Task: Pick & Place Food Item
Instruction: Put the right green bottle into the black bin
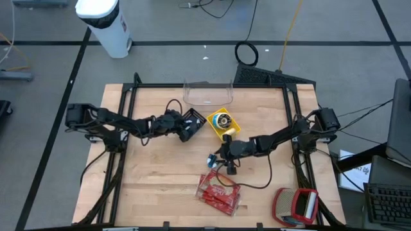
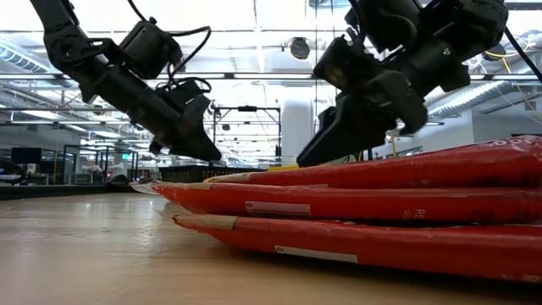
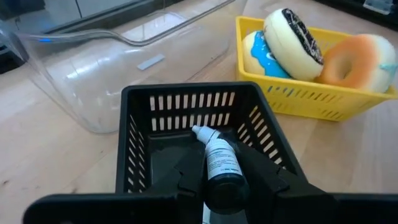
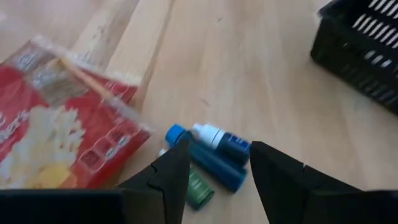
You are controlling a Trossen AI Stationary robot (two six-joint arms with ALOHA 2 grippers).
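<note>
Right wrist view shows the right claw held open, its jaws parted just above a cluster of small bottles lying on the desk: a blue tube, a white-capped dropper and a green one, touching each other beside a red snack packet. The left claw is seen closed on a small dark bottle with a white tip, held over the black basket. Beyond the basket stand a clear tub and a yellow tray holding doughnuts, seemingly the food items. For the step in hand, judged to be a pick from the cluster, the jaws are best lowered straight so that only one bottle is straddled across its narrow side, and the neighbours are not pushed under the packet. Printing is visible on the packet and on the bottle labels, but none can be read with confidence; only "RE" can be made out in the low view.
</note>
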